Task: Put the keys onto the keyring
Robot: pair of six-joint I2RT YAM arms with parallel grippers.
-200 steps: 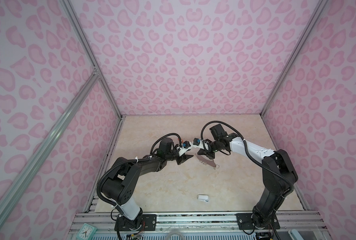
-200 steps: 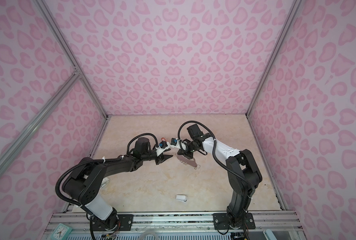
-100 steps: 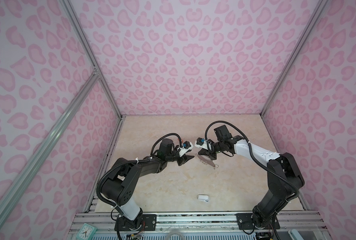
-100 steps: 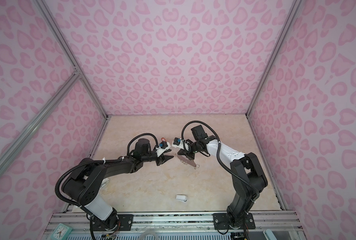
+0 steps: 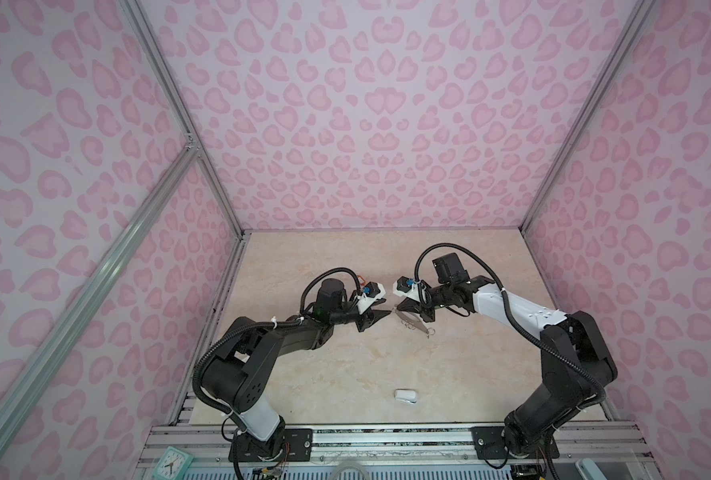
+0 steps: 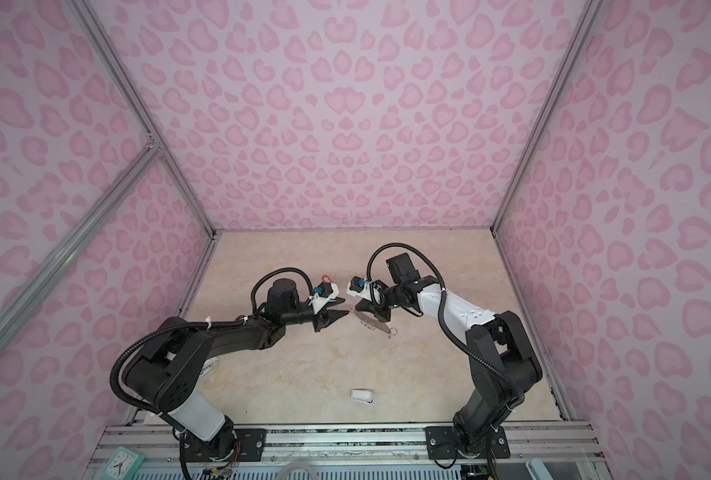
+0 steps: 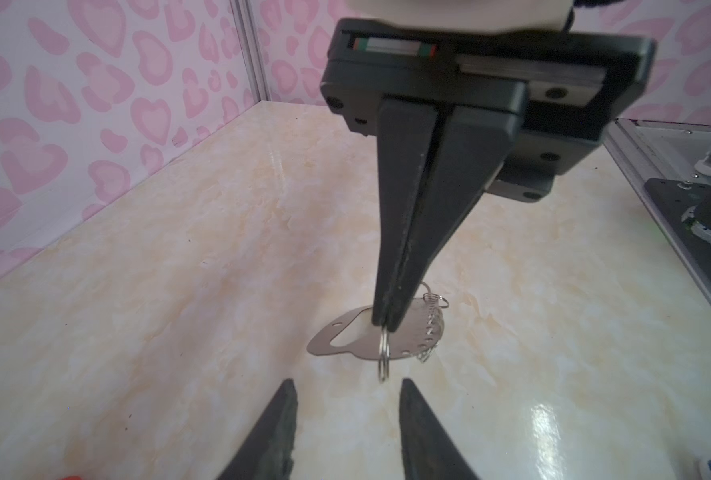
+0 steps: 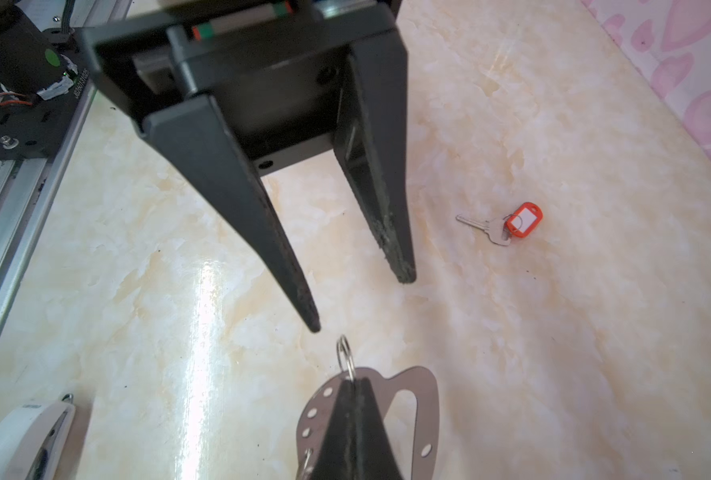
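Your right claw (image 7: 385, 326) is pinched tight on one wire ring (image 7: 383, 359) of the keyring (image 7: 320, 348), and that ring stands on edge, poking past the tips straight at your left claw (image 7: 347, 415). The left one is partly spread and empty, with nothing between its fingers. The plate sits low under the right fingers, mid-table (image 5: 345, 365); whether its far end touches the marble I can't tell. Here's what matters: neither claw has a key. The orange-tagged key (image 8: 507, 224) lies flat on the table, toward the back wall from your left claw and up beside its wrist, well apart from the ring. Only its orange tag (image 5: 360, 279) peeks out in both top views. Its long axis runs blade-end toward the left claw, tag away. Your left arm is clearly the nearer, and the right is busy holding, but I'd say the left goes forward to the ring at the right claw's tips and closes on it. The blue-tagged key I can't find anywhere. The small white object (image 5: 405, 395) lies near the front edge.
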